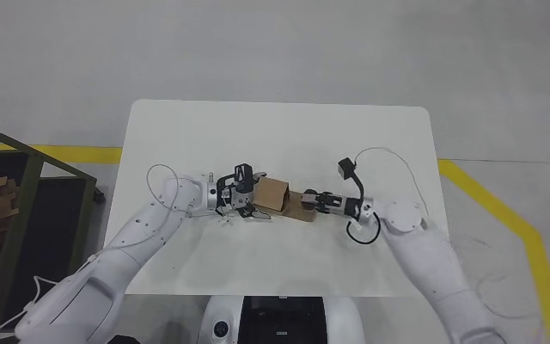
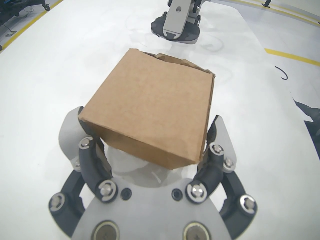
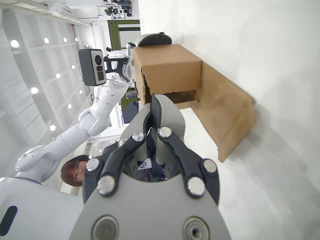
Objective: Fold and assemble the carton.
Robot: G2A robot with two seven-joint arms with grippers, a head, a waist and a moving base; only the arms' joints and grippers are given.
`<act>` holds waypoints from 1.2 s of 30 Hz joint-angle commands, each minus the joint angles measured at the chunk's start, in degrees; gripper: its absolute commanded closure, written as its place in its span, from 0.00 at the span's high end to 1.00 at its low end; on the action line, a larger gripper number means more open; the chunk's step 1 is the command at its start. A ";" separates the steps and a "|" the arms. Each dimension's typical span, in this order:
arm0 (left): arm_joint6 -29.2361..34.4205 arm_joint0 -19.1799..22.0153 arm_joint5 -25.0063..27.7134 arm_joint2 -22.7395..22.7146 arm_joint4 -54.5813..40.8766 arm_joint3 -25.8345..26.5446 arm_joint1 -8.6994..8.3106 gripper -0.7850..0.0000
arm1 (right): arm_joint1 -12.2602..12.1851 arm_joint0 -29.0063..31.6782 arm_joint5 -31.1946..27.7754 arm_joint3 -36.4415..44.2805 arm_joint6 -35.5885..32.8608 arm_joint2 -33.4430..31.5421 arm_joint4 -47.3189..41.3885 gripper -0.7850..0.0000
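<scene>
Carton point(image 1: 273, 196) lies nine-to-three, between my left gripper's open fingers, my clenched-shut right gripper point(image 3: 153, 100) at its open three-o'clock end.

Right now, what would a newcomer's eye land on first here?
The brown carton at the middle of the white table, set between both arms. The left gripper stands open around one end. The right gripper, shut, has its tip at the opposite, open end, where a flap lies flat on the table.
</scene>
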State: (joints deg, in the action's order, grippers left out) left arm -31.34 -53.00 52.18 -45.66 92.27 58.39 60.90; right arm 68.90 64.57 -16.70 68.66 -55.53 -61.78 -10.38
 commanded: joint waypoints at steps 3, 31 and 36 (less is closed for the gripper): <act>0.03 -0.16 -0.06 -0.14 0.13 0.20 -0.07 1.00 | -1.56 3.29 5.93 6.08 -0.15 -3.04 5.75 0.00; 0.26 -0.74 0.11 -1.03 -0.09 0.71 -0.38 1.00 | -3.29 6.35 18.15 12.89 2.44 -3.17 16.42 0.14; 0.04 -0.79 0.13 -1.09 0.11 0.67 -0.42 1.00 | -3.07 5.08 18.11 11.09 2.30 -1.92 16.24 0.14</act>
State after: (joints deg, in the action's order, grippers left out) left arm -31.25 -53.79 52.29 -46.75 92.37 59.03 60.48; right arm 65.78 70.00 1.29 80.19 -53.16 -64.02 5.80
